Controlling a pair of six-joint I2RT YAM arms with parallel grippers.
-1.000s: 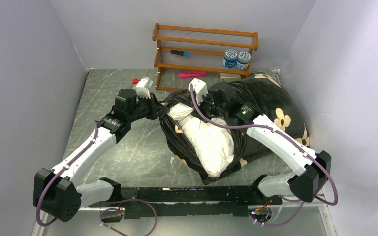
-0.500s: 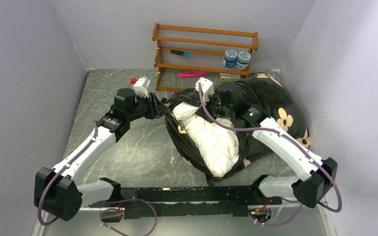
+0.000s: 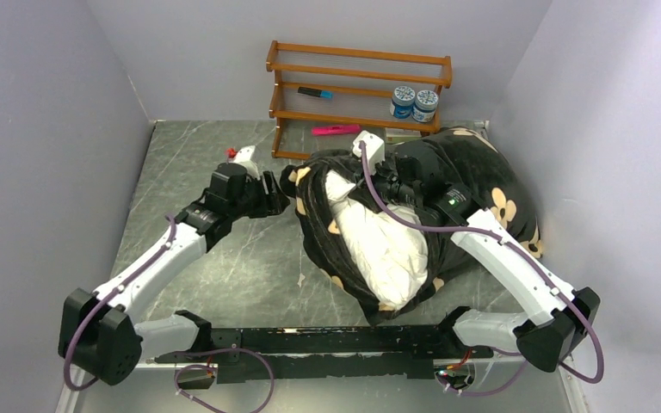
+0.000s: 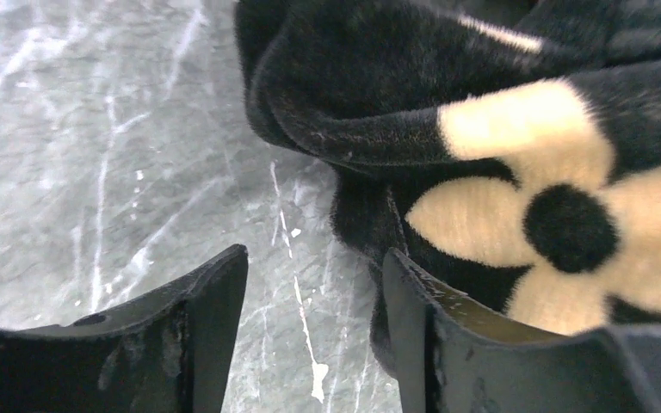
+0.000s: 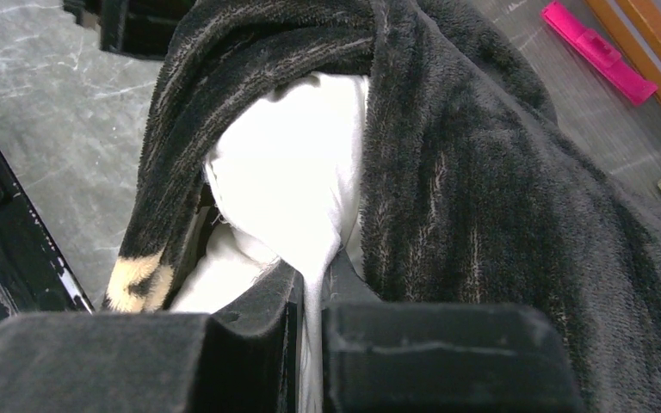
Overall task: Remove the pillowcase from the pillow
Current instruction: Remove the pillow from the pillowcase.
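The black plush pillowcase (image 3: 482,185) with cream flowers lies bunched at the back right, its mouth facing left. The white pillow (image 3: 387,249) bulges out of that mouth. My left gripper (image 3: 277,194) stands open just left of the pillowcase's edge. In the left wrist view the gripper (image 4: 314,288) has only bare table between its fingers, and the flowered pillowcase (image 4: 499,163) brushes the right finger (image 4: 413,335). My right gripper (image 5: 314,301) is shut on a pinched fold of the pillow (image 5: 293,172), with the pillowcase (image 5: 482,189) draped over and around it.
A wooden rack (image 3: 357,86) stands against the back wall with two jars (image 3: 413,101) and a blue marker (image 3: 314,92). A pink marker (image 3: 336,130) lies on the grey marble table (image 3: 224,258). Walls close in left and right.
My left gripper has opened and let go of the pillowcase's edge, which has slackened around the pillow. The right arm has shifted a little toward the back right, still gripping the white fabric.
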